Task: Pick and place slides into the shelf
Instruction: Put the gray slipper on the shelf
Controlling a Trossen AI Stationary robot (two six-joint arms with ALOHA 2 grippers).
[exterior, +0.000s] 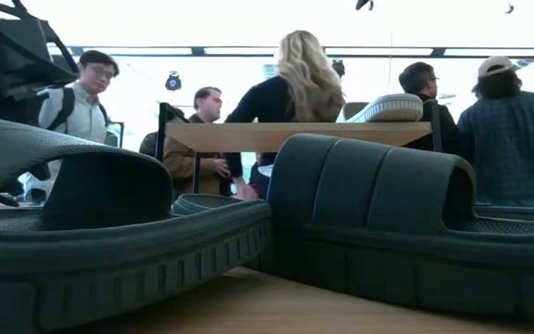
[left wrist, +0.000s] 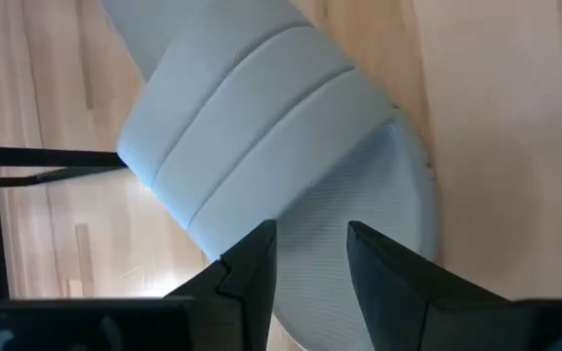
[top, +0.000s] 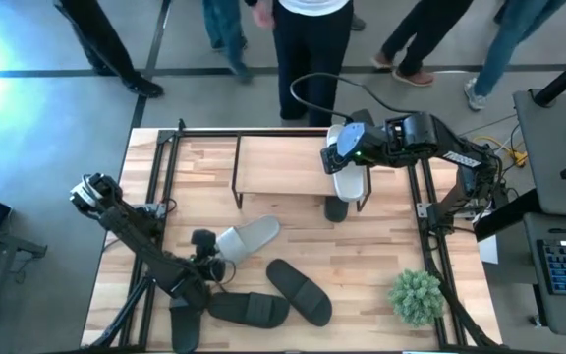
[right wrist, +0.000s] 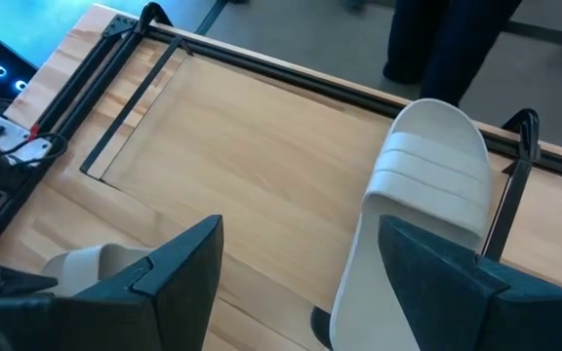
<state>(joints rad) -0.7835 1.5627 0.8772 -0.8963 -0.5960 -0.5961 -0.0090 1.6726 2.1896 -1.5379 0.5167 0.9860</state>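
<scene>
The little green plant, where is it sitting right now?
Seen from above, the plant sits near the table's front right corner, right of the dark slides.

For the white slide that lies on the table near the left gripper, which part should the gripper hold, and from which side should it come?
Probably the side rim of the white slide, beside its broad strap, coming straight down from above. It lies flat, sole down. The left gripper hangs open over that edge. The right gripper is at the shelf.

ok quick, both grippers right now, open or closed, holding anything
Left gripper: open, empty, above the white slide lying on the table.
Right gripper: open, empty, over the shelf beside the white slide on top.
</scene>
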